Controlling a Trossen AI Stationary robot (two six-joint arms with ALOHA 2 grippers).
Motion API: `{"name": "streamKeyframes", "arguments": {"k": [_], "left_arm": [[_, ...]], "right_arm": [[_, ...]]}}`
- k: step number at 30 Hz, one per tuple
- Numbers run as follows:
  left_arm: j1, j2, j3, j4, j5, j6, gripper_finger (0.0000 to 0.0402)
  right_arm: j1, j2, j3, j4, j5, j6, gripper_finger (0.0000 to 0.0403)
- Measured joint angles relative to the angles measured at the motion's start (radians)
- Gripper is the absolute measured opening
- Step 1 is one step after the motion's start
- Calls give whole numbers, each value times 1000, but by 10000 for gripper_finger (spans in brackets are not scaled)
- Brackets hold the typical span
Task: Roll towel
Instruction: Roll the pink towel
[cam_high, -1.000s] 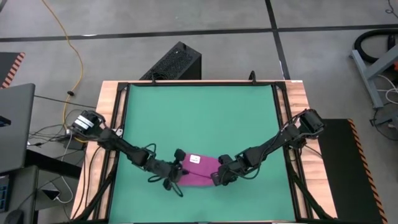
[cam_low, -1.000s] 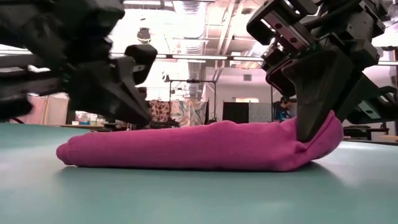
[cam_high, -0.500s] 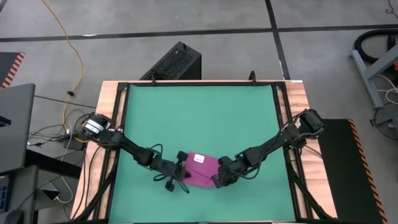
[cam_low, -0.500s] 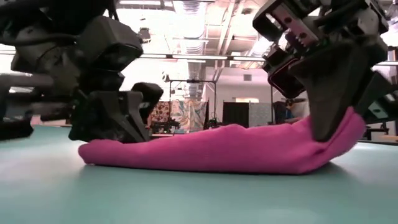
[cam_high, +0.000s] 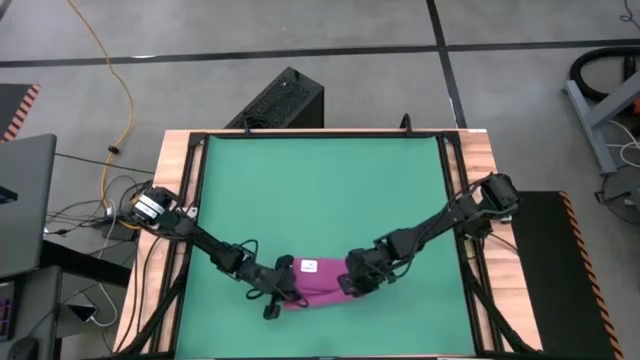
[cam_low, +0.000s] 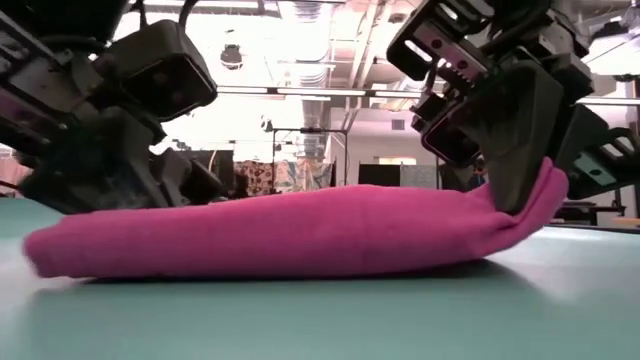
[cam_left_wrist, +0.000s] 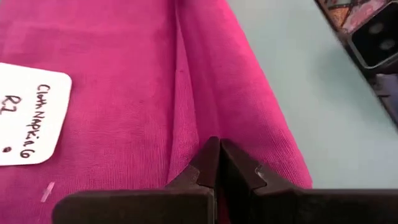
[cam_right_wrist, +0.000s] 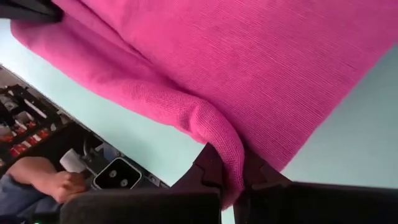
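On the front-middle part of the green tabletop (cam_high: 320, 190), short of its near edge, the towel (cam_high: 318, 282), a magenta cloth folded into a low flat bundle, is laid between the two arms, its white tag (cam_high: 309, 266) turned upward. The left tool (cam_high: 283, 290) is set at the towel's left end with its fingertips (cam_left_wrist: 214, 163) closed together on a fold. The right tool (cam_high: 350, 284) is clamped on a raised pinch of the towel's right end.

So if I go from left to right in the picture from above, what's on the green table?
Left gripper → white tag on the towel → right gripper, pinching the towel's end.
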Motion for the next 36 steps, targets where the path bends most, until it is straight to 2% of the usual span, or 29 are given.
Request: {"name": "streamKeyframes", "arguments": {"k": [10, 15, 19, 23, 28, 33, 36], "left_arm": [[-53, 1, -1, 88, -7, -174, 0], [-56, 1, -2, 90, 4, -190, 0], [-65, 1, -2, 126, -4, -189, 0], [-92, -19, -2, 179, -65, -118, 0], [-65, -63, -2, 171, -117, 19, 0], [-47, -70, 0, 109, -280, 227, 0], [-33, -27, 0, 112, -226, 289, 0]], "right_arm": [[-58, 0, 0, -4, -60, -35, 18], [-97, -3, 0, 39, -106, -46, 18], [-125, -6, 0, -9, -145, -61, 18], [-136, -6, -1, -26, -162, -72, 18], [-135, -6, -1, -24, -162, -87, 18], [-136, -6, -1, -19, -184, -89, 18], [-139, -6, -1, -10, -186, -97, 18]]}}
